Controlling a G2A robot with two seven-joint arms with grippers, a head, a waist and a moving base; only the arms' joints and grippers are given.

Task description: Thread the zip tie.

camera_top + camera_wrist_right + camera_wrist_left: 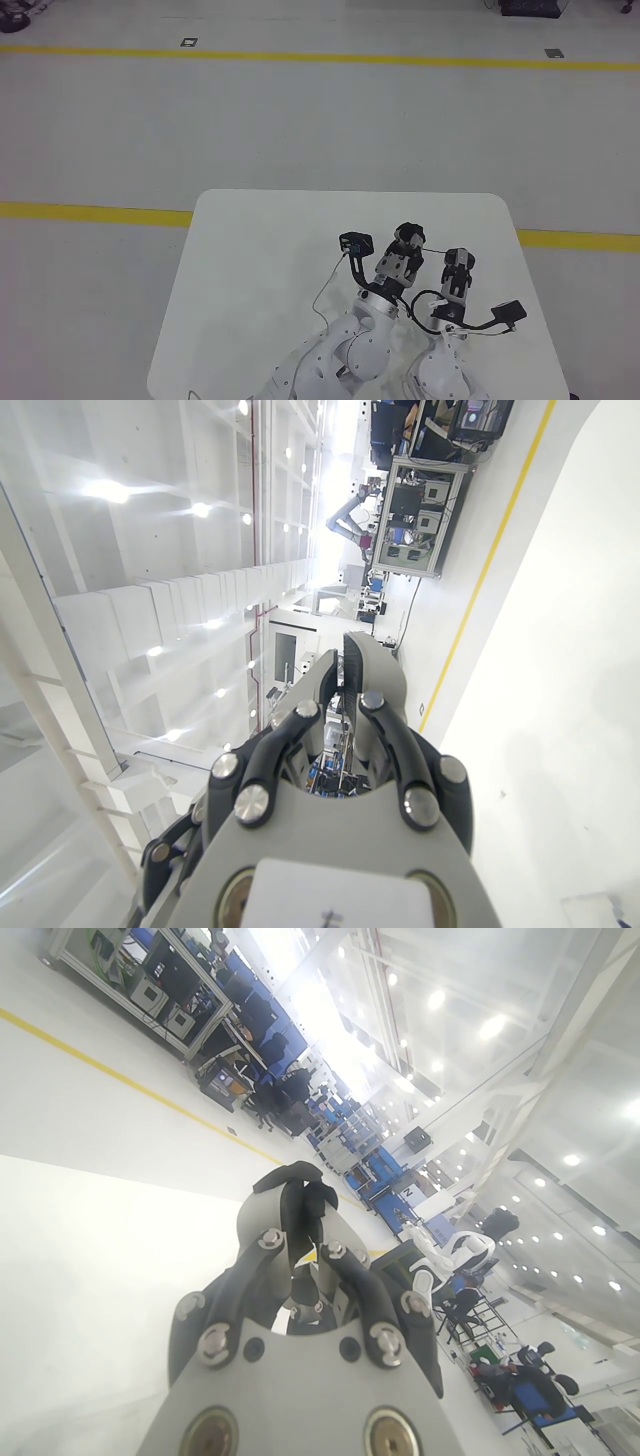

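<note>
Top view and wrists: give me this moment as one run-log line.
left gripper shut, over table | right gripper shut, beside it, apart | zip tie held: cannot tell

The left gripper (410,237) is held over the far half of the table (270,260). The right gripper (459,259) is placed just beside it, to its right.

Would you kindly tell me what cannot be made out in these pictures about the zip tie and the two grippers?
1. Zip tie: in the top view it is too small to pick out against the white table.
2. Left gripper: in the left wrist view its shut, black-covered tips hide whether anything is pinched.
3. Right gripper: in the right wrist view its shut fingers, seen edge-on, hide anything held.
</note>
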